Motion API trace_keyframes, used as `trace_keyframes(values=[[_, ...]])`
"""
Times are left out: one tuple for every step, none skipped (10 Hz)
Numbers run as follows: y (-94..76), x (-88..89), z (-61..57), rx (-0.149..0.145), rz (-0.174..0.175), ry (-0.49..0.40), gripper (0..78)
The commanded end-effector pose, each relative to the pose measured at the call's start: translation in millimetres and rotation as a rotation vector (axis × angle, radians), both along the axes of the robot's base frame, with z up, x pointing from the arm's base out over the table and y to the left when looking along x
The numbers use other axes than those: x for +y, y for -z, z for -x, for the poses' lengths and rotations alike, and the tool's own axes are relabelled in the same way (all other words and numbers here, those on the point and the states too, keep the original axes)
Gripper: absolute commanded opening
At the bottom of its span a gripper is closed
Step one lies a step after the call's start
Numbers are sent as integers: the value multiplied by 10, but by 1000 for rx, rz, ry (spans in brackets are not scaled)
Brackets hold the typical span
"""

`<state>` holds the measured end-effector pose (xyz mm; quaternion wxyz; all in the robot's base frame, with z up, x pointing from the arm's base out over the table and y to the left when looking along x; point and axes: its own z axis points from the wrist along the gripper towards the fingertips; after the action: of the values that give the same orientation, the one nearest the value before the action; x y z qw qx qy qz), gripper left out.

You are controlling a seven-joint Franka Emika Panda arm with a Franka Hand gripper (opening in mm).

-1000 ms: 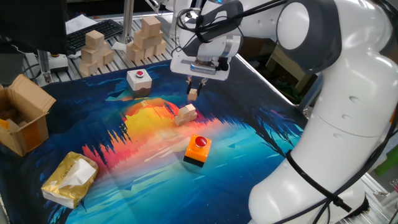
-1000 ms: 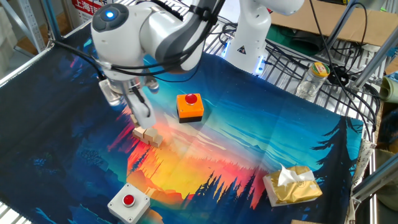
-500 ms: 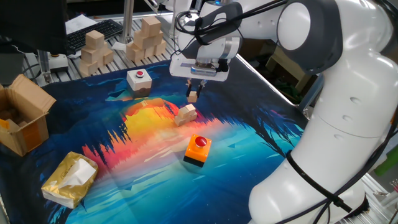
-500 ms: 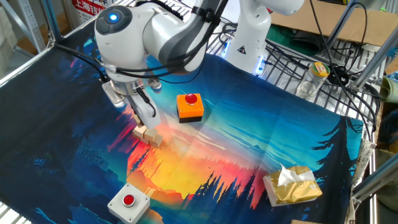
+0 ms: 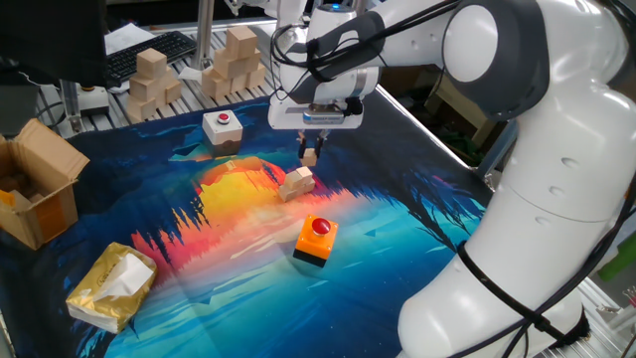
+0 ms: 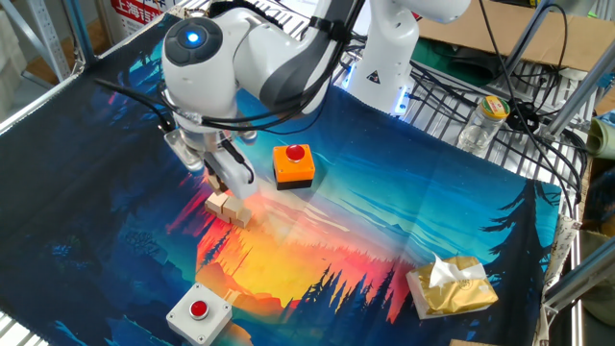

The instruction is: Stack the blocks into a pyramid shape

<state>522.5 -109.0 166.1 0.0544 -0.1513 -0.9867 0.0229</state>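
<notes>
Gripper status: closed on one small wooden cube, carried clear of the desk. In one fixed view the cube shows as a tan block between the fingertips, above and slightly behind the partial stack of blocks. In the other fixed view the fingers largely hide the cube, so the grip cannot be confirmed there.

Location of the blocks: the stack sits near the middle of the patterned mat, between the white button box and the orange button box. The other fixed view shows the stack as a short row of cubes lying just below the gripper. The exact block count cannot be read at this resolution.

Handling assessment:
- Mass: judged very light; each cube is far smaller than the orange button box.
- Rigidity: stiff, plain wood; it should not deform under finger pressure.
- Surface: flat, unfinished faces, likely moderate friction, low slip risk.
- Fragility: low for the cube itself, but the stack is easily disturbed by a light knock.

Recommended hold: two opposite flat side faces, centred, leaving the bottom face free for seating. Judged position: the carried cube hangs near the stack, not yet touching it.
</notes>
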Motion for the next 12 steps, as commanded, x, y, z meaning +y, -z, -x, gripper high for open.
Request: trace_keyframes(values=[[34,6,67,8,-9,-79,17],[43,9,66,9,-4,-101,17],[44,9,65,9,-4,-105,17],[54,13,62,12,-9,-125,17],[54,13,62,12,-9,-125,17],[96,29,56,15,-14,-144,17],[111,37,53,15,-16,-146,17],[119,43,57,15,-18,-148,17],[128,55,63,17,-20,-149,17],[133,69,67,17,-21,-152,17],[143,80,67,17,-20,-157,17],[177,97,60,16,-17,-171,17]])
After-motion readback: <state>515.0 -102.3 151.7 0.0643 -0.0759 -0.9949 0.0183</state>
